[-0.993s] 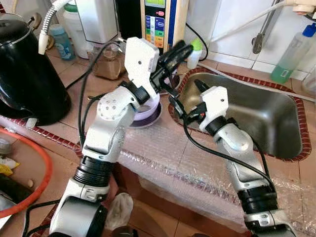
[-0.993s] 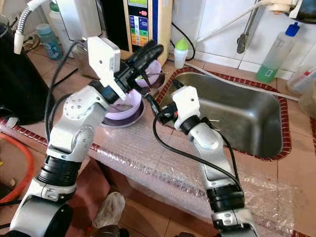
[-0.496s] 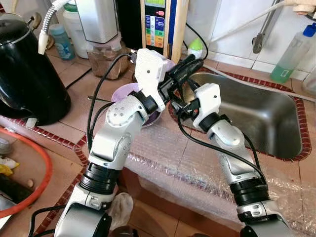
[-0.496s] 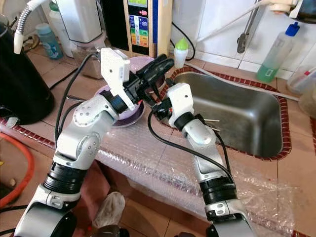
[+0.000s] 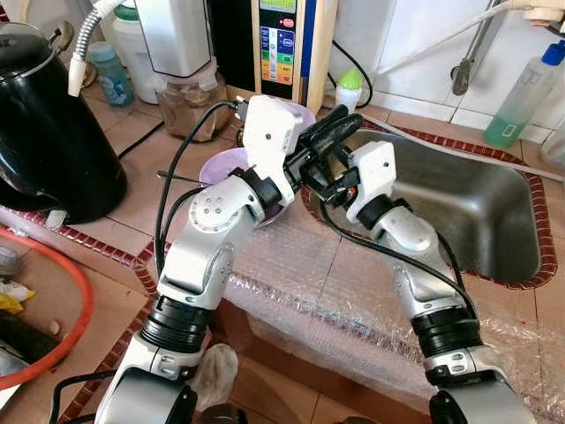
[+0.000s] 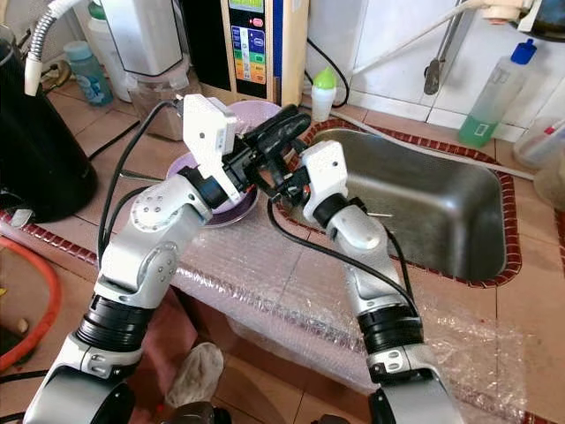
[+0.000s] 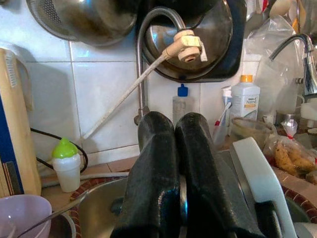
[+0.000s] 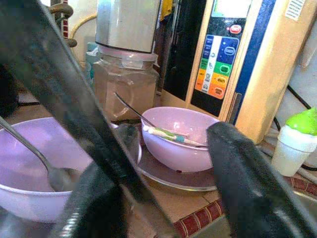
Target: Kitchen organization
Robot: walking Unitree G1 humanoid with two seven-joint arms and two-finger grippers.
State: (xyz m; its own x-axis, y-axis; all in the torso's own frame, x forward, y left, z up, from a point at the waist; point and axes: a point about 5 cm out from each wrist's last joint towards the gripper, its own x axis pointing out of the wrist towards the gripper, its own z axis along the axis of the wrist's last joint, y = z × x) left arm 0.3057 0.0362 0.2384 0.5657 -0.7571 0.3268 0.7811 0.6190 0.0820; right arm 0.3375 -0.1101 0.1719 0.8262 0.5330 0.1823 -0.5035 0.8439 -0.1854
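Two purple bowls stand on the counter left of the sink [image 5: 477, 208]. The large bowl [image 8: 27, 168] holds a spoon [image 8: 47, 166]. The smaller bowl [image 8: 181, 136] sits on a metal plate with a utensil lying across it. My left gripper [image 5: 340, 124] is shut and hovers above the sink's left rim, its fingers [image 7: 153, 163] pressed together. My right gripper [image 5: 325, 181] sits just under it, pointing at the bowls. Its fingers [image 8: 247, 173] are spread, open, with nothing between them. A dark part of my left arm crosses the right wrist view.
A black kettle [image 5: 44, 132] stands at the far left and an orange-rimmed basin [image 5: 62, 305] lies below it. A jar [image 5: 185, 102], a control panel [image 5: 281, 44] and a green-capped bottle [image 5: 351, 87] line the back. Bubble wrap [image 5: 335, 287] covers the counter front. A green soap bottle [image 5: 521, 88] stands behind the sink.
My left gripper has barely moved. My right gripper has also barely moved.
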